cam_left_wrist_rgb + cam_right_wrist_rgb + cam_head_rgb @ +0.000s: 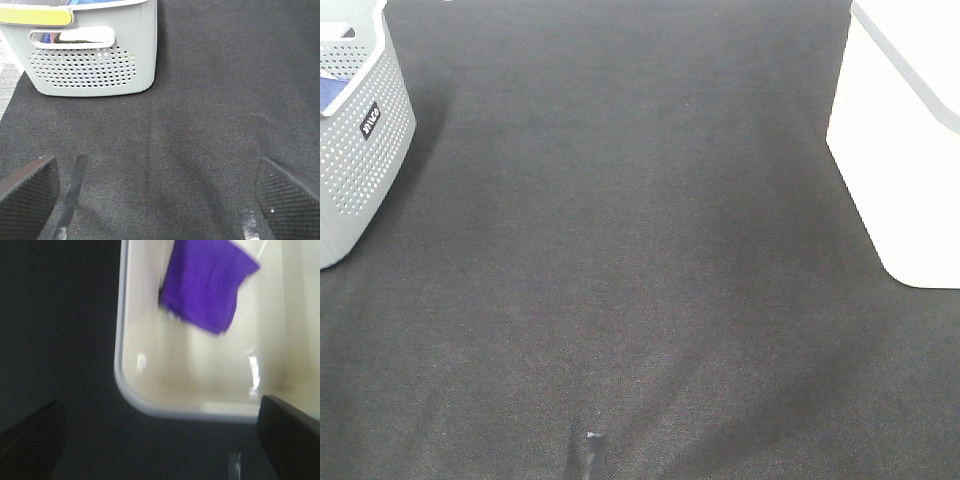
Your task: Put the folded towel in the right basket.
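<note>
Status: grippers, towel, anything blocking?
Left gripper open, empty, over the mat. Right gripper open above the white basket. Purple towel inside that basket, view blurred. Nothing in the way.

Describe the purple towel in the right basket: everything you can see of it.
The purple towel is a plain, soft-looking cloth, folded into a rough rectangle, no pattern visible. It sits askew inside the white basket, near one wall, below the rim. The picture is blurred, so whether it rests flat on the bottom cannot be told. The right gripper is open and clear of it.
</note>
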Tool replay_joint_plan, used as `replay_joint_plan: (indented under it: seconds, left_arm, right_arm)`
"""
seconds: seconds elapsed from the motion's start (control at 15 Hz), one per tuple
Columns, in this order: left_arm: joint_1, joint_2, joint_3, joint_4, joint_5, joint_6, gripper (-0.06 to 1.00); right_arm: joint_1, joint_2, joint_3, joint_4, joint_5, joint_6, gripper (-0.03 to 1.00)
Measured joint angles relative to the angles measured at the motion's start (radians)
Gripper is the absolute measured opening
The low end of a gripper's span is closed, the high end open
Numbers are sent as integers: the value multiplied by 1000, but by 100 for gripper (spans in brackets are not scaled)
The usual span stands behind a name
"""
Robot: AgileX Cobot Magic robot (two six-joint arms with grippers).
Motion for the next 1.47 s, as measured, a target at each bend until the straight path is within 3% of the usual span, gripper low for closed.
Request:
replay_joint_plan:
  seconds: [0.27, 0.6, 0.73, 1.0, 1.47]
  left_arm:
    - [0, 0, 0, 0, 0, 0, 99]
    - [0, 0, 0, 0, 0, 0, 99]
    - [0, 0, 0, 0, 0, 0, 99]
    - [0, 0, 0, 0, 0, 0, 99]
    - [0, 0, 0, 0, 0, 0, 99]
  right_arm:
    - [0, -404, 431, -5, -19, -14, 98]
    - [0, -796, 777, -63, -23, -19, 98]
    - [3, -897, 834, -64, -46, -19, 98]
    - [119, -992, 912, -62, -43, -17, 98]
    - [127, -1266, 1026, -43, -83, -6, 98]
